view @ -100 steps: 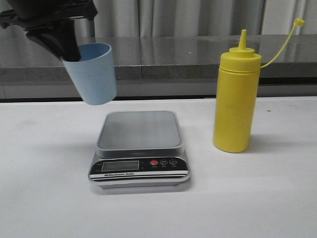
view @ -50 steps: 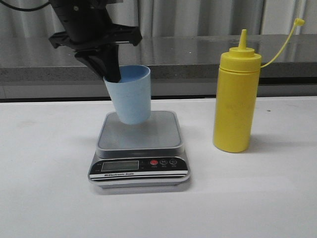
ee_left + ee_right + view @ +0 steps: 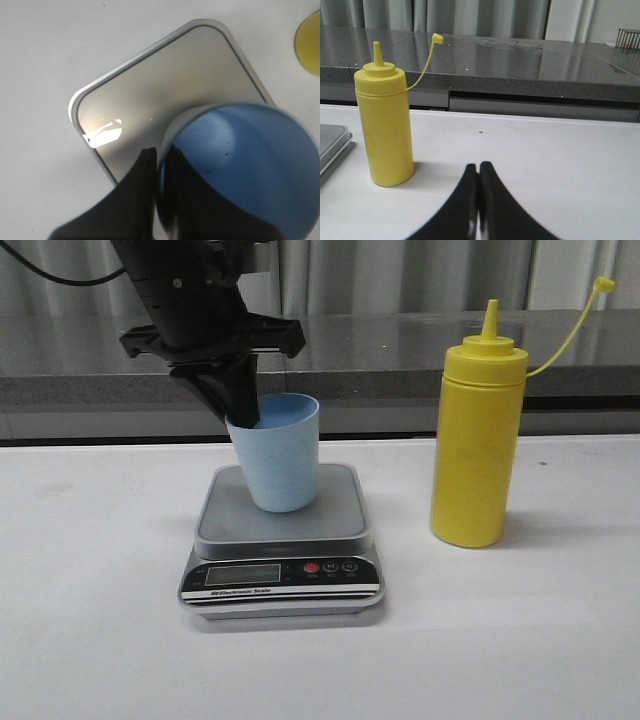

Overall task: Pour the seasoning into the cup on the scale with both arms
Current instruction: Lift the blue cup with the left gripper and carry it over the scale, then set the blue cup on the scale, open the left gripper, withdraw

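The left gripper pinches the rim of the pale blue cup, one finger inside the wall and one outside, as the left wrist view shows. In the centre of the front view the cup sits over the platform of the digital kitchen scale, slightly tilted; whether its base touches the platform or hangs just above it I cannot tell.

The step in hand looks like setting the cup down. To do it well, level the cup first, lower it straight until the base rests flat near the platform's middle, then part the fingers and lift clear without dragging the rim, since a light cup tips easily.

The yellow squeeze bottle stands upright on the white table at the right of the front view, apart from the scale, its cap strap off the nozzle. The right gripper has its fingers pressed together, holding nothing, well back from the bottle.
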`<action>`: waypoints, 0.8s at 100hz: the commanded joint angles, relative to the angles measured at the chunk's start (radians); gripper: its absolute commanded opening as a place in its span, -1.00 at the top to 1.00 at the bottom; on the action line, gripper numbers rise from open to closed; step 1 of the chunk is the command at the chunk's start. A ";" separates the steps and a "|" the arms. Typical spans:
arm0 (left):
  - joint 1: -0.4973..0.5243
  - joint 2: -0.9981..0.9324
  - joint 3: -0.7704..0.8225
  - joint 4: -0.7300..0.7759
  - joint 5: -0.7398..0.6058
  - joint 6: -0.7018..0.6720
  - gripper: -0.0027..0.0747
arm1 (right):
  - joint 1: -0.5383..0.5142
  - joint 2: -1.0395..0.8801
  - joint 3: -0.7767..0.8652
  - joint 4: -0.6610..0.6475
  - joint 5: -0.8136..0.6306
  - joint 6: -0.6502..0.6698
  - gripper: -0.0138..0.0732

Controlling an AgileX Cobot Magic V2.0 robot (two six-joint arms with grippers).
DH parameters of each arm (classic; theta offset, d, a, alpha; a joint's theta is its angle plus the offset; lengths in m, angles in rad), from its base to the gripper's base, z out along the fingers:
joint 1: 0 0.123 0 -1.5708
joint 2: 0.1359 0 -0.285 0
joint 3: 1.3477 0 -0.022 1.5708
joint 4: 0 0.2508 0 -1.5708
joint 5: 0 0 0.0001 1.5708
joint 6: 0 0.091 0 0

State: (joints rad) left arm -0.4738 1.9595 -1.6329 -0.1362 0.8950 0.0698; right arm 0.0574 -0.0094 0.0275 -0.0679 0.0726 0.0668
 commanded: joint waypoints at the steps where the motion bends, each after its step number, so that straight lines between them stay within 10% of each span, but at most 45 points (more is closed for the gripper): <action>1: -0.009 -0.048 -0.033 -0.014 -0.030 -0.005 0.97 | -0.009 -0.022 -0.022 -0.007 -0.079 -0.003 0.84; 38: -0.009 -0.048 -0.033 -0.014 -0.039 -0.006 -0.25 | -0.009 -0.022 -0.022 -0.007 -0.079 -0.003 0.84; 80: -0.009 -0.119 -0.033 -0.025 -0.122 -0.039 -0.34 | -0.009 -0.022 -0.022 -0.007 -0.079 -0.003 0.84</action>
State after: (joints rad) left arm -0.4738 1.9424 -1.6329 -0.1422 0.8517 0.0449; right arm 0.0574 -0.0094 0.0275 -0.0679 0.0745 0.0668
